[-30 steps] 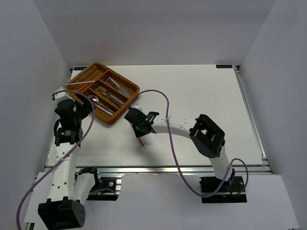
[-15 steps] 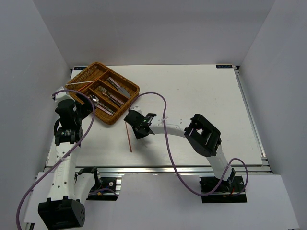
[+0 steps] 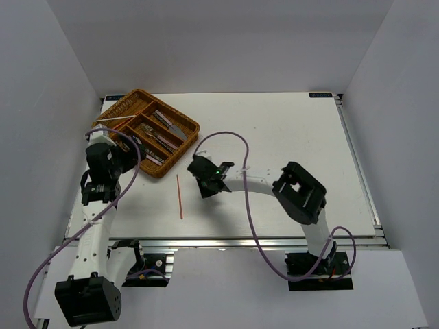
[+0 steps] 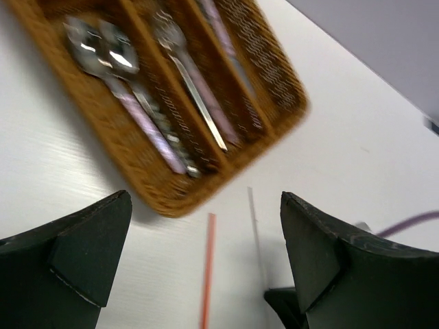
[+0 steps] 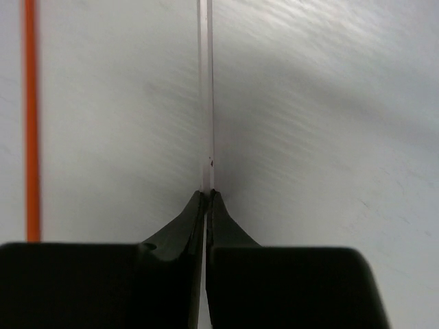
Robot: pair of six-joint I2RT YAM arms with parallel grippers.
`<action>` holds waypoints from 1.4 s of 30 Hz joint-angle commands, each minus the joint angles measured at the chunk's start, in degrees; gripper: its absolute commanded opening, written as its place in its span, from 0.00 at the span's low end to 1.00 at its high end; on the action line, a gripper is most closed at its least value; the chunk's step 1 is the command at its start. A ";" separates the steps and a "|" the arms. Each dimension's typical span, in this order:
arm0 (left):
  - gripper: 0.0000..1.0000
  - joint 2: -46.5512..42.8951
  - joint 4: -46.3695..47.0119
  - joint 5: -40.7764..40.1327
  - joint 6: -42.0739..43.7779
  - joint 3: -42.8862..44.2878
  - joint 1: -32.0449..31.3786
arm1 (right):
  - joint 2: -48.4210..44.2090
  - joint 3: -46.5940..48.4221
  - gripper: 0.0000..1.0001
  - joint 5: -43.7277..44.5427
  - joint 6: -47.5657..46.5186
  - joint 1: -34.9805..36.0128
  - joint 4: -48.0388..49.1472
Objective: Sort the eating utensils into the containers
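Observation:
The brown wicker tray (image 3: pixel 180 139) sits at the table's far left and holds spoons (image 4: pixel 103 55), a fork (image 4: pixel 186 77) and knives (image 3: pixel 167 122) in its long compartments, with a white chopstick (image 3: pixel 114 118) across the far one. A red chopstick (image 3: pixel 179 197) lies on the table in front of the tray; it also shows in the left wrist view (image 4: pixel 207 267) and the right wrist view (image 5: pixel 29 116). My right gripper (image 3: pixel 204 179) is shut on a white chopstick (image 5: pixel 206 96), low over the table beside the red one. My left gripper (image 3: pixel 122 151) is open and empty beside the tray's near corner.
The right arm's purple cable (image 3: pixel 236 147) loops over the table's middle. White walls enclose the table on three sides. The aluminium rail (image 3: pixel 226 241) runs along the near edge.
The red chopstick, under my right gripper a second ago, now lies on the table. My right gripper has shifted slightly right. My left gripper has moved closer to the tray.

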 commanded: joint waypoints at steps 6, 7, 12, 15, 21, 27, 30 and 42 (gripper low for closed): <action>0.98 1.46 28.82 28.03 -17.18 -13.16 -13.13 | -28.51 -28.03 0.00 -29.64 7.22 -15.02 26.50; 0.98 1.64 29.79 26.44 -17.62 -13.08 -19.68 | -30.00 -29.70 0.00 -30.55 7.40 -15.72 27.65; 0.98 6.11 35.33 19.84 -19.12 -11.59 -29.15 | -37.65 -31.91 0.00 -32.93 8.19 -15.99 31.09; 0.98 9.10 36.21 17.90 -19.91 -10.44 -30.47 | -40.82 -33.50 0.00 -33.63 8.99 -15.99 32.84; 0.87 13.94 37.35 15.96 -21.23 -8.07 -32.23 | -43.20 -33.94 0.00 -36.26 9.34 -15.99 35.31; 0.64 17.28 44.65 17.27 -24.83 -7.46 -32.58 | -41.53 -33.24 0.00 -38.91 9.87 -15.91 37.16; 0.33 20.09 47.55 19.38 -25.80 -6.14 -32.93 | -41.18 -32.80 0.00 -38.91 9.43 -15.99 37.60; 0.00 30.01 5.49 -9.20 6.25 22.40 -32.85 | -48.38 -36.83 0.89 -33.83 6.89 -25.92 26.90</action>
